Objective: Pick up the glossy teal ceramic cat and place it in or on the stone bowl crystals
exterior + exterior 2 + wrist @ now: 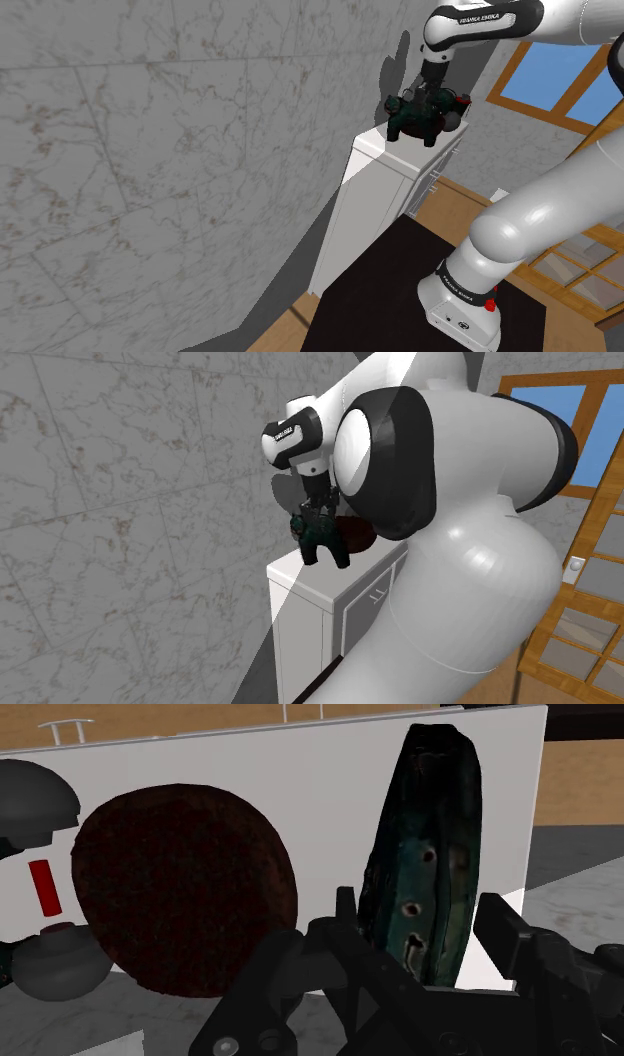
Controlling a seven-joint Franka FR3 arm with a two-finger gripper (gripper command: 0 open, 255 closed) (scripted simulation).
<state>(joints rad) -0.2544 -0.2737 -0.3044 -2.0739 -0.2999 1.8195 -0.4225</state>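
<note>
My end effector (425,919) is clamped on the dark teal cat (428,834), one finger on each flank. Cat is over the white tabletop (330,794), just beside the dark brown bowl (185,889). Lifted or resting: cannot tell.

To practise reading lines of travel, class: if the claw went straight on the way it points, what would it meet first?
The white cabinet top, probably: the dark teal cat clasped in the claw would touch it beside the dark brown bowl, not in it. Depth is unclear.
</note>
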